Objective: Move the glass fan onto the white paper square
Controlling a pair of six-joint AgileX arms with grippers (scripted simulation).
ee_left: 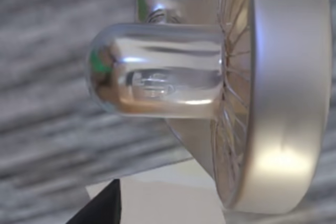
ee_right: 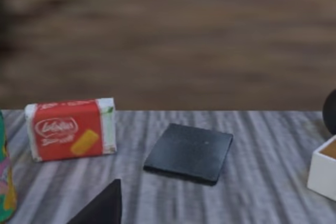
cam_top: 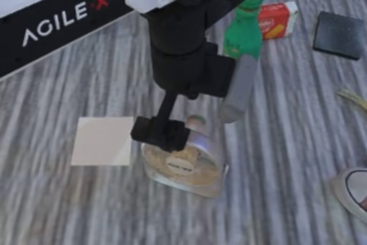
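The glass fan (cam_top: 184, 167) lies on the table just right of the white paper square (cam_top: 103, 140), close to its edge and off it. Its tan inside and pale central label face up. My left gripper (cam_top: 160, 133) hovers over the fan's far-left rim, open, with nothing between its fingers. In the left wrist view the fan (ee_left: 273, 93) fills the frame, its stubby knob (ee_left: 157, 69) sticking out, the paper square (ee_left: 168, 203) below and one dark fingertip (ee_left: 102, 208) at the edge. My right arm is out of the top view, with one dark fingertip (ee_right: 105, 205) showing.
A green bottle (cam_top: 245, 27) stands behind the left arm, with a red snack pack (cam_top: 278, 20) and a dark square pad (cam_top: 338, 34) at the back right. A shoe (cam_top: 352, 190) sits at the right edge. A white box (ee_right: 323, 174) is near the right gripper.
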